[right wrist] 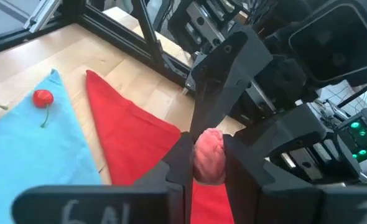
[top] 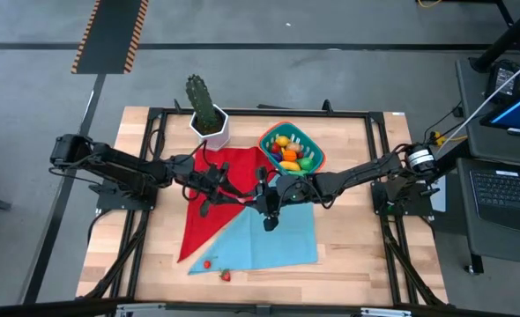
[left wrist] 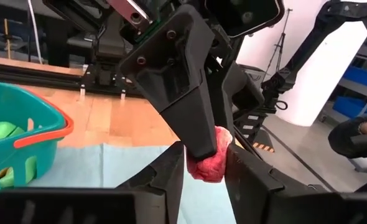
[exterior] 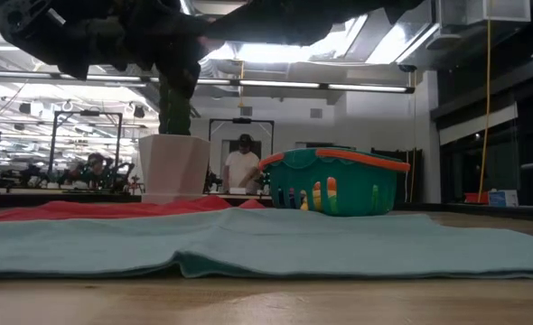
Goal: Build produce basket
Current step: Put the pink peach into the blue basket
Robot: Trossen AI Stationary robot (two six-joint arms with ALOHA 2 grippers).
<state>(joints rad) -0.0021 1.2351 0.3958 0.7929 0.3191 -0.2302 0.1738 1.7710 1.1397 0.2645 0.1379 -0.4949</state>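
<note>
A small pinkish-red berry (left wrist: 207,169) (right wrist: 208,158) is up in the air between both grippers, over where the red cloth (top: 220,185) and the light-blue cloth (top: 273,236) meet. My left gripper (left wrist: 205,155) (top: 247,194) reaches in from the table's left and my right gripper (right wrist: 208,146) (top: 267,197) from its right, and each is shut on the berry. From above the berry is mostly hidden by the fingers. The teal basket (top: 291,148) (exterior: 334,181) (left wrist: 22,134) stands on the table behind them, filled with produce. Two more red berries (top: 209,263) (top: 226,276) lie by the blue cloth's near edge. My left gripper pinches the berry's lower part (left wrist: 202,174) between its two fingers (left wrist: 168,177), coming about level from the table's left. The berry is lifted clear of the cloth. My right gripper pinches the same berry's middle (right wrist: 209,163) between its two fingers (right wrist: 246,168), coming about level from the table's right, so the two pairs of fingers interlock around it. One finger of the left gripper (right wrist: 224,87) stands right behind the berry.
A white hexagonal pot with a cactus (top: 209,123) (exterior: 174,167) stands at the far edge, left of the basket. A red cherry with a stem (right wrist: 42,98) lies on the blue cloth. Bare wood shows to the left and right of the cloths. People are in the room beyond the table.
</note>
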